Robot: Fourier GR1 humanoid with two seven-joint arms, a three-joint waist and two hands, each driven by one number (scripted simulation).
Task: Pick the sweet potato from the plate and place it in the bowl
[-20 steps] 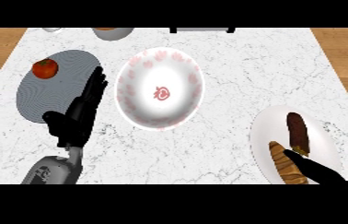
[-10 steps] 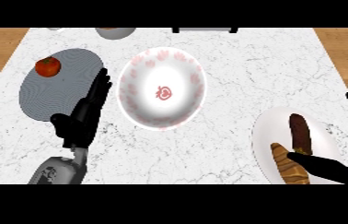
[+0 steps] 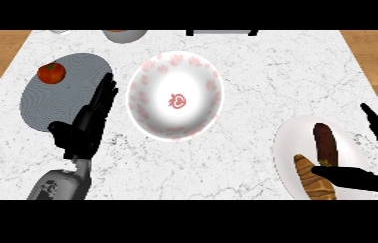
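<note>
The sweet potato [image 3: 324, 144], dark brown and elongated, lies on a white plate [image 3: 288, 137] at the right, next to a tan striped pastry [image 3: 313, 179]. The white bowl [image 3: 175, 102] with a red pattern stands at the counter's middle and holds nothing. My right hand [image 3: 348, 177] comes in from the lower right edge and is open. Its thumb lies across the plate just below the sweet potato, and a fingertip [image 3: 368, 115] shows at the right edge beyond it. My left hand [image 3: 87, 124] rests open, fingers up, between the bowl and a grey plate.
A grey plate [image 3: 70, 107] at the left holds a red tomato [image 3: 52, 73]. A grey bowl [image 3: 124, 35] and a dark object [image 3: 221, 32] sit along the counter's far edge. Wooden floor shows beyond both side edges.
My right hand has crept slightly up and inward over the white plate, with a fingertip now showing at the right edge. The left hand has barely shifted upward.
</note>
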